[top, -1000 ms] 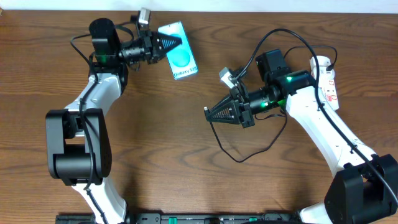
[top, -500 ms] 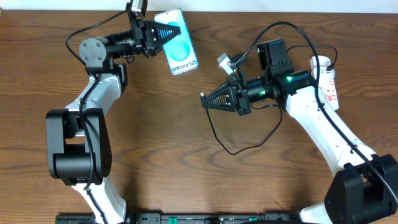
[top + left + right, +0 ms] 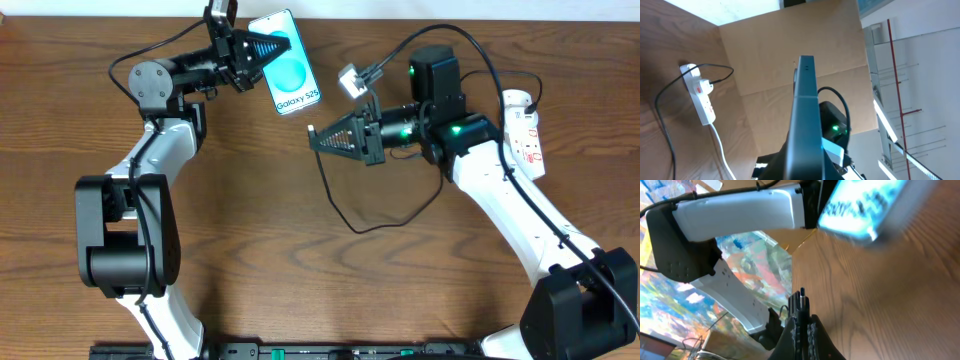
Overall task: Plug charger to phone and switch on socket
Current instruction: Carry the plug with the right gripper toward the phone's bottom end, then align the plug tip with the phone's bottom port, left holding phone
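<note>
Gripping phone (image 3: pixel 290 80) by one long side in left hand (image 3: pixel 262 52). Pinching charger (image 3: pixel 370 225) plug in right hand (image 3: pixel 318 138), tip toward phone, apart. Beyond right arm, socket (image 3: pixel 525 130) on counter (image 3: pixel 260 250).

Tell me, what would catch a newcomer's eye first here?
The bright blue phone near the table's far edge stands out first, pinched at one long side by the left gripper. Facing it, the right gripper holds the charger plug, its thin black cable looping over the wood. A white power strip lies at the far right.
</note>
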